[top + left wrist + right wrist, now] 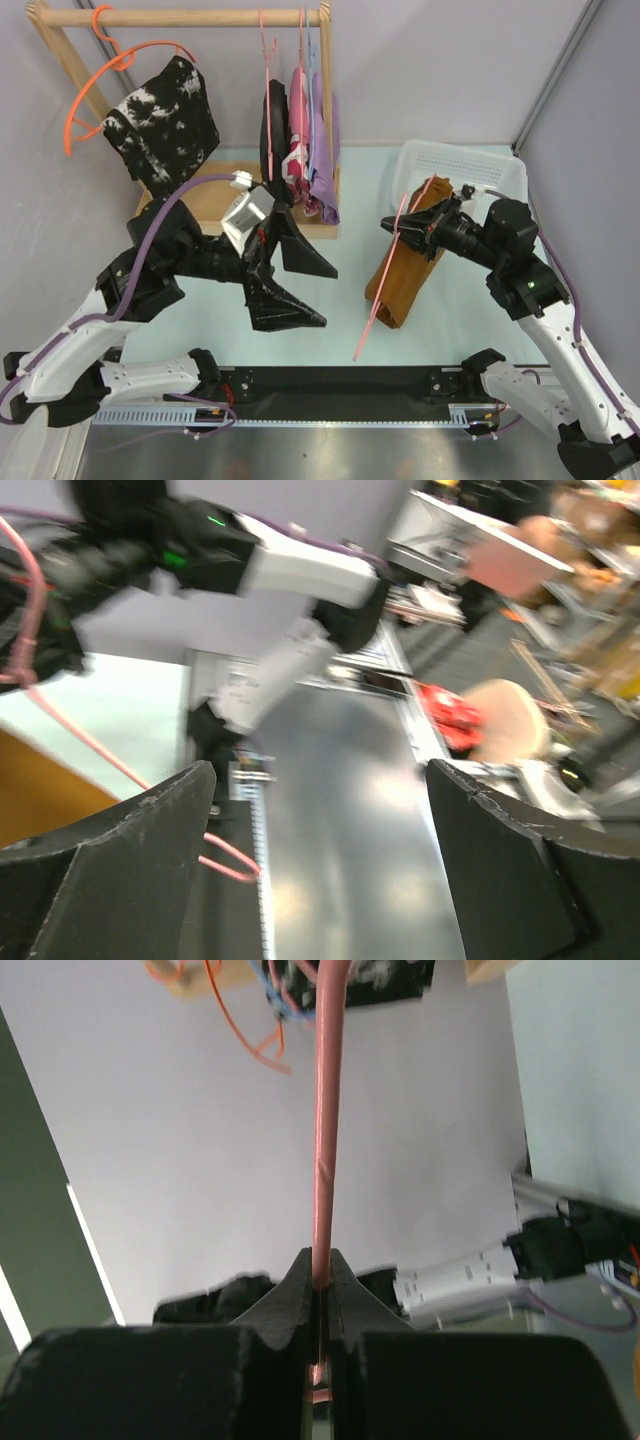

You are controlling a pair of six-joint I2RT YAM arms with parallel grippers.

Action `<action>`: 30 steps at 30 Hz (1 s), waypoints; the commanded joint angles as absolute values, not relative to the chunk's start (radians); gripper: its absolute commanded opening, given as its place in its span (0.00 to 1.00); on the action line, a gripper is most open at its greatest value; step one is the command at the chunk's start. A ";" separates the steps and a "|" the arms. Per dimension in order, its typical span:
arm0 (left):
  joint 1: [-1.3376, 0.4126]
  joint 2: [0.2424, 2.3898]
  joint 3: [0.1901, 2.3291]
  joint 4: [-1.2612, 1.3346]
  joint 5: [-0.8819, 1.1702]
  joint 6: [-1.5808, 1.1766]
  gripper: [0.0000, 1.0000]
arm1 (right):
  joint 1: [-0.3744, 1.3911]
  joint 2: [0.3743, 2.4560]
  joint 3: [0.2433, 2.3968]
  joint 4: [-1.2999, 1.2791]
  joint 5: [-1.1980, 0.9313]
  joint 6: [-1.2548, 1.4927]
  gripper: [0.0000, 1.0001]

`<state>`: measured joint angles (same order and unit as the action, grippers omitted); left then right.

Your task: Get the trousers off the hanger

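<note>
Left tool (293, 280) is nearest, fingers spread wide apart with nothing between them, left of centre over the desk (450, 320). Just behind it a dark garment (274, 130) hangs on the rack. Risk: swinging right with the fingers this wide could catch that cloth and drag it off the rail.

Right of centre are the trousers (405, 275), folded over the hanger (322, 1110) and hanging low near the desk, well apart from the left tool. The wire's long end pokes out toward the near edge.

Right tool (320, 1265) is clamped together on the thin pink wire, holding the whole load. Risks:
- The thin round wire could spin or slip in the pinch once the cloth is tugged.
- A sideways pull could drag the hanger along instead of sliding the cloth off.
- The hem could snag on a wire corner.
- Grabbing only one layer would leave the other leg draped.

White basket (500, 165) sits far right, behind the right arm, and a wide pull could knock it.
</note>
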<state>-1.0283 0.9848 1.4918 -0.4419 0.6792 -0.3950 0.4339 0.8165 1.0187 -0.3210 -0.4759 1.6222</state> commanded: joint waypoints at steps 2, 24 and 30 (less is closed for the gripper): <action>-1.020 1.029 1.428 -0.306 0.908 -0.552 0.91 | 0.434 0.853 1.184 -0.132 -0.833 1.500 0.00; -1.049 1.135 1.287 -0.047 0.534 -0.761 0.73 | 0.454 0.973 1.215 0.127 -0.902 1.552 0.00; -1.083 1.108 1.246 -0.101 0.355 -0.707 0.67 | 0.471 0.943 1.121 0.219 -0.816 1.701 0.00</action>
